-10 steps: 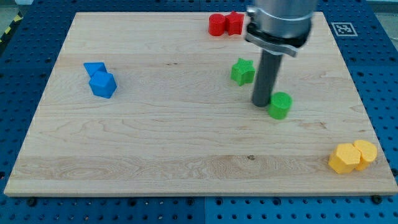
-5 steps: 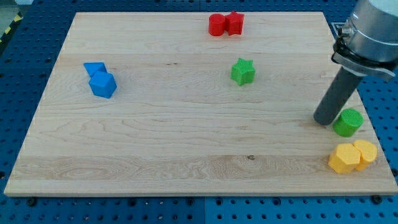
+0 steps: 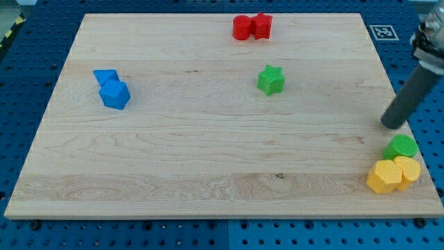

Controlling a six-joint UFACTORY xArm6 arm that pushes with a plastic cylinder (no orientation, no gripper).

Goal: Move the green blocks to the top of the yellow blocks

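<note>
A green cylinder (image 3: 402, 146) rests at the board's right edge, touching the top of two yellow blocks (image 3: 393, 173) in the bottom right corner. A green star block (image 3: 270, 79) sits alone near the board's upper middle. My tip (image 3: 392, 125) is at the right edge, just above and slightly left of the green cylinder, with a small gap between them. The rod slants up to the view's right.
Two red blocks (image 3: 251, 26) touch each other at the top edge. Two blue blocks (image 3: 111, 88) sit together at the left. The wooden board (image 3: 173, 153) lies on a blue pegboard table; a marker tag (image 3: 381, 31) is at the top right.
The tip pushed the green cylinder from mid-board to the right and down until it met the yellow blocks, then drew back up and to the right. The green star has not moved.
</note>
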